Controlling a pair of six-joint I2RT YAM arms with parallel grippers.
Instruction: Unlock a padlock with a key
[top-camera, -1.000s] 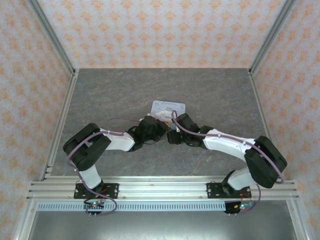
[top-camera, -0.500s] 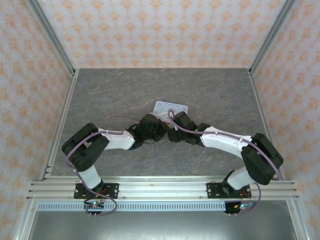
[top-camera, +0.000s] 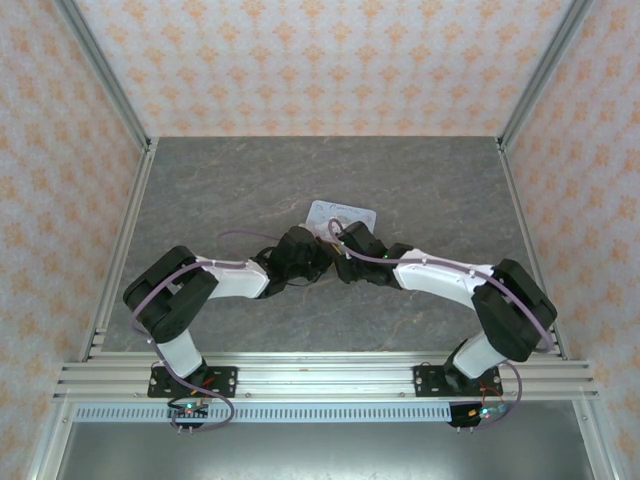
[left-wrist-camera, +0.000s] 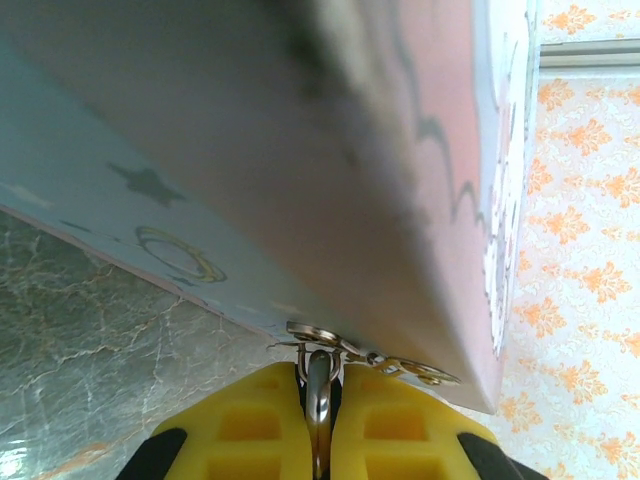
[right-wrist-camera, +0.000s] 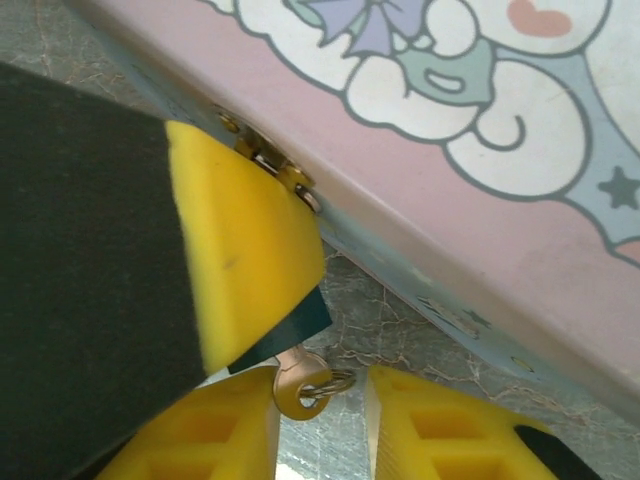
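In the left wrist view my left gripper (left-wrist-camera: 318, 375) is shut on the padlock's metal shackle (left-wrist-camera: 318, 390), which hangs from the clasp (left-wrist-camera: 330, 338) of the pale-blue cartoon tin (left-wrist-camera: 300, 150). In the right wrist view the padlock's dark teal body (right-wrist-camera: 298, 320) pokes out below a yellow left-gripper finger (right-wrist-camera: 240, 250). The key (right-wrist-camera: 297, 385), brassy and on a small ring, sticks out of the padlock's underside. My right gripper (right-wrist-camera: 322, 395) straddles the key head; the key lies against one pad with a gap to the other. From above, both grippers (top-camera: 322, 255) (top-camera: 340, 265) meet at the tin's near edge.
The tin (top-camera: 343, 213) lies on the grey marbled table (top-camera: 250, 180), mid-table, its front side facing the grippers. Aluminium frame posts and patterned walls (top-camera: 60, 200) close in the table on three sides.
The right gripper has moved only slightly and its jaws have narrowed around the key head. The tin has shifted slightly. The left gripper keeps its hold.
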